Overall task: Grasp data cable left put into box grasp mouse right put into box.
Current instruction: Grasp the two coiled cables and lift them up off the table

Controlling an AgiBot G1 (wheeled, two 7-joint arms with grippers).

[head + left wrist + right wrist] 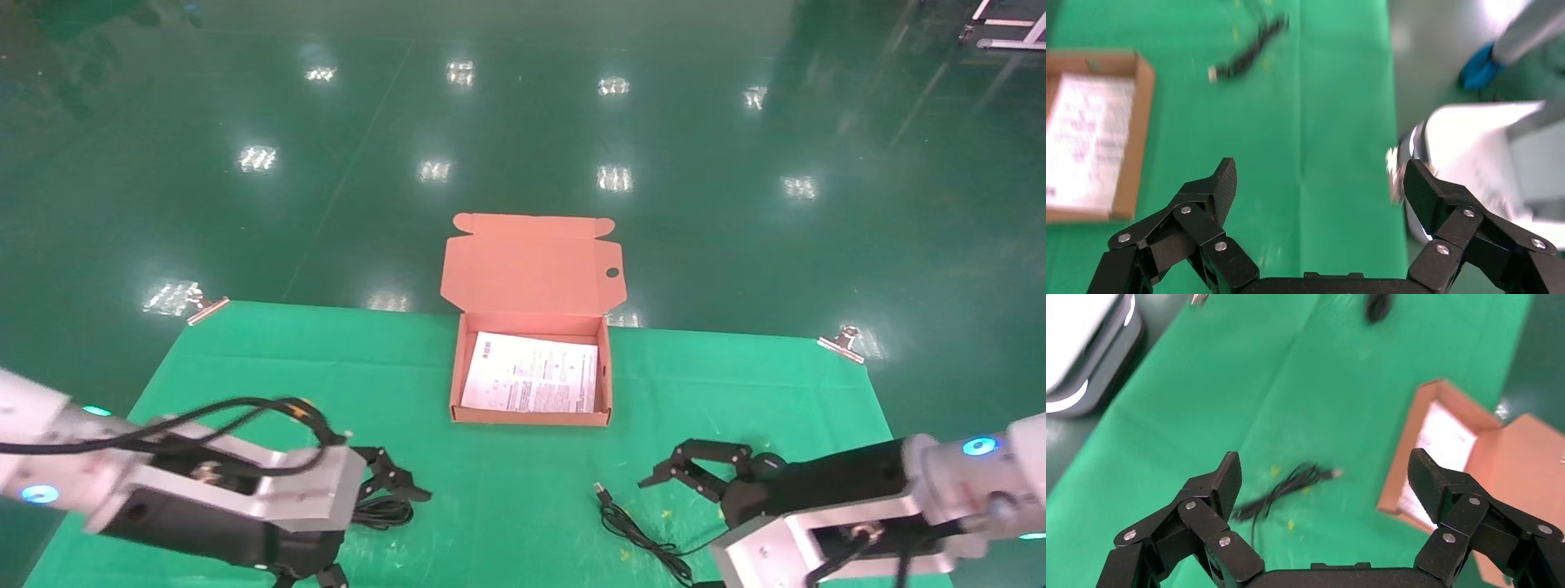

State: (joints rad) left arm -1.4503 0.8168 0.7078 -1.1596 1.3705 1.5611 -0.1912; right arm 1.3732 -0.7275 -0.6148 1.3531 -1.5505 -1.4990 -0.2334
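Data cable just beside left tool (fingers spread); box apart.

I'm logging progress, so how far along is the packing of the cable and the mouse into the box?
Nothing is packed yet: the box holds only a printed sheet. Nothing is in hand. The left gripper is open by the coiled cable, and the right gripper is open near the mouse cord. The mouse itself is partly in sight. Both pickups and both placements remain.
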